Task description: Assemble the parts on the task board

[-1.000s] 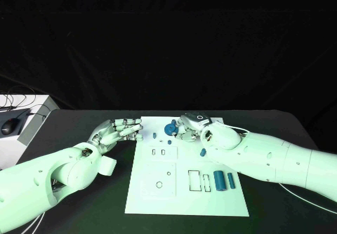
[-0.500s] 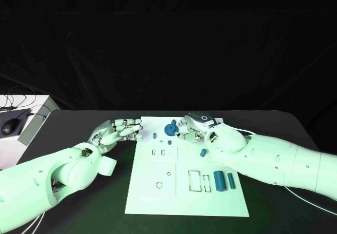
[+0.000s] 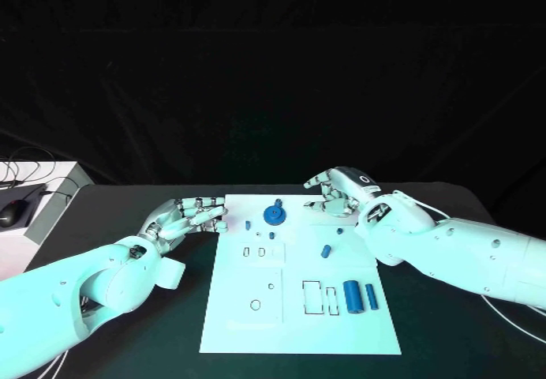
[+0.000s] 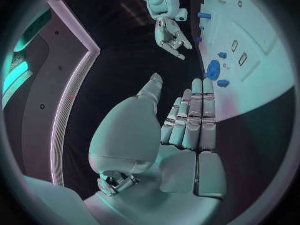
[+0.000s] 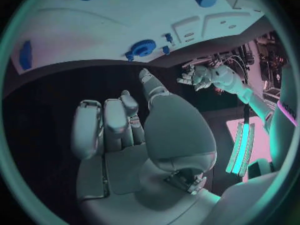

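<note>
Task board: We see the white task board (image 3: 298, 316) lying flat in the middle of the black counter (image 3: 136, 332). It has small holes and slots cut in it.
Gear part: We see a round blue gear (image 3: 274, 213) standing near the far end of the board. It is between the two robot hands.
Small parts by the gear: We see a little blue peg (image 3: 248, 225) just beside the gear, on the side of the left robot hand. Another tiny blue bit (image 3: 273, 234) sits just in front of the gear.
Middle part: We see a short blue piece (image 3: 326, 251) lying alone near the middle of the board.
Big parts: We see two blue rods lying side by side near the right edge of the board. The thick rod (image 3: 353, 296) is next to the thin rod (image 3: 371, 296).
Left robot hand: We see the left robot hand (image 3: 188, 217) just beside the left edge of the board, near the gear. Its fingers are curled in a little and close together. It holds nothing.
Right robot hand: We see the right robot hand (image 3: 337, 192) raised by the far right corner of the board. Its fingers are bent and a bit apart. It holds nothing and touches no part.
Beside the counter: We see a grey box (image 3: 46, 197) with a dark mouse (image 3: 13, 210) and cables on it, off to the left.
</note>
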You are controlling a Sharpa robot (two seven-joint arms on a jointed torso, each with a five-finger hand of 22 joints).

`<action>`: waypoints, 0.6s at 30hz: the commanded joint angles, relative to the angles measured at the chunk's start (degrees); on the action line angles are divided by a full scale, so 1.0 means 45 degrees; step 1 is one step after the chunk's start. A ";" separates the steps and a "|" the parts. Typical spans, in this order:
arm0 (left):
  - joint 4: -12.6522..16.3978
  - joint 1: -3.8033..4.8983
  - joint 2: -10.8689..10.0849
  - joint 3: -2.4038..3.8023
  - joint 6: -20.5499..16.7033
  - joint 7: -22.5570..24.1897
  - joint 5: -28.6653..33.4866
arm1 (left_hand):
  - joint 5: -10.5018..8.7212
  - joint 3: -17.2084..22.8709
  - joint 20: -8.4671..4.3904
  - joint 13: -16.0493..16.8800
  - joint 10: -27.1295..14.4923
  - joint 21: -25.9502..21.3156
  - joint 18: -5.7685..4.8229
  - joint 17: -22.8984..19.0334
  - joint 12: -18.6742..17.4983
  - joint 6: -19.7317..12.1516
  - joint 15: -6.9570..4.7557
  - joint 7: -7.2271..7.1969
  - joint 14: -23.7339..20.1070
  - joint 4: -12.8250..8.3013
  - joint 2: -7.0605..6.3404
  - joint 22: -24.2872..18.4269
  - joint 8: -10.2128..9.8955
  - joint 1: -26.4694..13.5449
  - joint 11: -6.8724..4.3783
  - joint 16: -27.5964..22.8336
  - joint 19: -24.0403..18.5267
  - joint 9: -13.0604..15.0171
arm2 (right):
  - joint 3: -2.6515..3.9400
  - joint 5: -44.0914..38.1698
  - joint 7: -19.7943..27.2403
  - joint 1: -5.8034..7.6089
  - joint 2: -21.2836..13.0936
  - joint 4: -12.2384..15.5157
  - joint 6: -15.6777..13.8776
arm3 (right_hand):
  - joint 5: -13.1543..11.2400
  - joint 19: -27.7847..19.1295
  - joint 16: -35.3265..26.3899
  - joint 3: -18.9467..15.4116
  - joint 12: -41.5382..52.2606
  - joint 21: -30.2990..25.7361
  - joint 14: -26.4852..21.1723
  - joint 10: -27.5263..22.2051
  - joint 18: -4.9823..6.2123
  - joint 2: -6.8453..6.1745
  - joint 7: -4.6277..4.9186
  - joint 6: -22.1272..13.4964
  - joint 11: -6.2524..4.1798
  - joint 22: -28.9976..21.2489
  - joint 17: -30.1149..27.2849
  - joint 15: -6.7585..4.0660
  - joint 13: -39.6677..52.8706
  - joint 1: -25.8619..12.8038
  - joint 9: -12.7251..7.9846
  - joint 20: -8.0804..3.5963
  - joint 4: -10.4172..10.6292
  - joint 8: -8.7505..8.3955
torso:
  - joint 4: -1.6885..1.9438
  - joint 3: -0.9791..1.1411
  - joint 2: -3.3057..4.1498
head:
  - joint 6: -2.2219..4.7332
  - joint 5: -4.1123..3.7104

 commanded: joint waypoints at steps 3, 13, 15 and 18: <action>-0.0050 -0.0035 0.0030 0.0008 0.0086 0.0214 -0.0054 | -0.0052 0.0011 0.0046 0.0019 0.0364 -0.0068 -0.0098 -0.0010 -0.0024 0.0261 -0.0024 0.0019 0.0042 -0.0081 0.0059 0.0000 -0.0049 0.0074 -0.0075 -0.0032 0.0037 -0.0002 | 0.0024 0.3485 0.2917 0.0124 -0.0811 -0.0281 0.1369 | -0.0145 0.1057 0.0009 -0.0135 -0.0089 0.0067 -0.0031 -0.0104 -0.0091 -0.0220 -0.0031 0.0217 -0.0012 0.2224 0.0248 0.0001 -0.0099 0.0537 -0.0013 0.0033 -0.0224 0.0045 | -0.0188 0.0095 -0.0106 | 0.0029 0.0006; -0.0204 -0.0202 0.0079 0.0008 0.0129 0.0276 0.0042 | -0.0042 -0.0150 -0.0057 0.0035 0.1317 -0.0045 -0.0170 0.0013 0.0018 0.0715 -0.0135 -0.0064 0.0133 -0.0225 0.0113 0.0011 -0.0022 0.0103 -0.0289 0.0004 0.0124 0.0022 | 0.0029 0.3702 0.3739 0.0179 -0.1647 -0.1540 0.2549 | 0.0319 0.1084 0.0081 -0.0599 0.0035 0.0304 0.0051 -0.0126 -0.0143 -0.0525 0.0001 -0.0015 0.0011 0.2429 0.0785 0.0047 -0.0076 0.0969 -0.0010 0.0069 -0.0022 0.0043 | -0.0257 0.0246 -0.0169 | 0.0070 -0.0204; -0.0259 -0.0231 0.0109 0.0008 0.0303 0.0319 0.0042 | -0.0043 -0.0188 -0.0099 0.0038 0.1398 0.0010 -0.0169 0.0058 0.0024 0.0865 -0.0179 -0.0103 0.0238 -0.0250 0.0071 0.0037 -0.0008 0.0098 -0.0324 0.0088 0.0211 0.0032 | 0.0029 0.3557 0.3735 0.0180 -0.1643 -0.1924 0.2698 | 0.0483 0.1089 0.0131 -0.0617 0.0098 0.0371 0.0065 -0.0118 -0.0150 -0.0551 0.0083 -0.0175 0.0060 0.2467 0.0881 0.0106 -0.0034 0.1016 -0.0010 0.0098 -0.0012 0.0040 | -0.0238 0.0261 -0.0174 | 0.0058 -0.0220; -0.0298 -0.0255 0.0148 0.0009 0.0510 0.0376 0.0003 | -0.0046 -0.0345 -0.0140 0.0040 0.1411 0.0044 -0.0205 0.0123 0.0018 0.1266 -0.0217 -0.0330 0.0277 -0.0238 -0.0072 0.0053 0.0014 -0.0044 -0.0397 0.0177 0.0246 0.0052 | 0.0028 0.3332 0.3695 0.0173 -0.1573 -0.2337 0.2902 | 0.0546 0.1094 0.0186 -0.0605 0.0166 0.0431 0.0075 -0.0108 -0.0148 -0.0606 0.0133 -0.0294 0.0083 0.2498 0.0967 0.0145 0.0010 0.1038 -0.0010 0.0147 0.0039 0.0037 | -0.0202 0.0282 -0.0168 | 0.0015 -0.0257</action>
